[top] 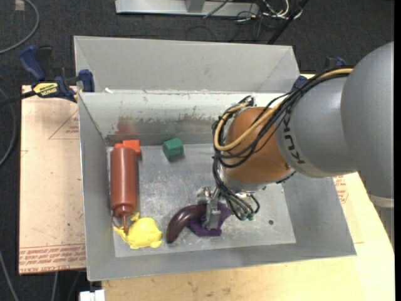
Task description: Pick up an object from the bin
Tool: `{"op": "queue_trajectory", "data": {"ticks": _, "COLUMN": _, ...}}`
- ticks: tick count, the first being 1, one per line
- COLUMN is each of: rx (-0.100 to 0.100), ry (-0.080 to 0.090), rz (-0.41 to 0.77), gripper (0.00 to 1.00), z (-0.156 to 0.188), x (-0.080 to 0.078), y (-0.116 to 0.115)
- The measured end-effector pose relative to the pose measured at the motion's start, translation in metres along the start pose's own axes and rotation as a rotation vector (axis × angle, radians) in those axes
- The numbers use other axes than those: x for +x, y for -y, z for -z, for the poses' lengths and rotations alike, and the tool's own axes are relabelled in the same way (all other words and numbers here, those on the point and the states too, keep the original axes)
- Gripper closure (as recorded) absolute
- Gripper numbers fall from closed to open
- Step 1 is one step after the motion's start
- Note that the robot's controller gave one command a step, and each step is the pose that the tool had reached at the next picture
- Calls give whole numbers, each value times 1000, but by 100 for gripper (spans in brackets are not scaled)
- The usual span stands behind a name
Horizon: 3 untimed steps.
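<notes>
The gripper [212, 217] sits low on the purple eggplant's [180, 222] right end, at the bin's [313, 231] front, probably lined up to grab it. Whether it is clenched or released I cannot tell. Left of the eggplant lie 1 yellow toy [143, 233] and 1 brown bottle [124, 179].

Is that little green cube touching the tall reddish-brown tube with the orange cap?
Apart. The camera view shows bare grey bin floor between the green cube and the reddish-brown tube.
</notes>
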<state>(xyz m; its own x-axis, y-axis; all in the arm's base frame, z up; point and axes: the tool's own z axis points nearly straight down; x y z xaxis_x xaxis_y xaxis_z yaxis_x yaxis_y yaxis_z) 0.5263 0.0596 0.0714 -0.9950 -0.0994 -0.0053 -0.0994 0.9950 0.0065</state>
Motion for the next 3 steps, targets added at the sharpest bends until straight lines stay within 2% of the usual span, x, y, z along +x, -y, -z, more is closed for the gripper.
{"op": "queue_trajectory", "data": {"ticks": 1, "rx": 0, "ry": 0, "rz": 0, "gripper": 100, "z": 0, "x": 0, "y": 0}}
{"op": "queue_trajectory", "data": {"ticks": 2, "rx": -1, "ry": 3, "rz": -35, "gripper": 100, "z": 129, "x": -8, "y": 27}}
{"op": "queue_trajectory", "data": {"ticks": 3, "rx": -1, "ry": 3, "rz": -34, "gripper": 100, "z": 128, "x": -7, "y": 27}}
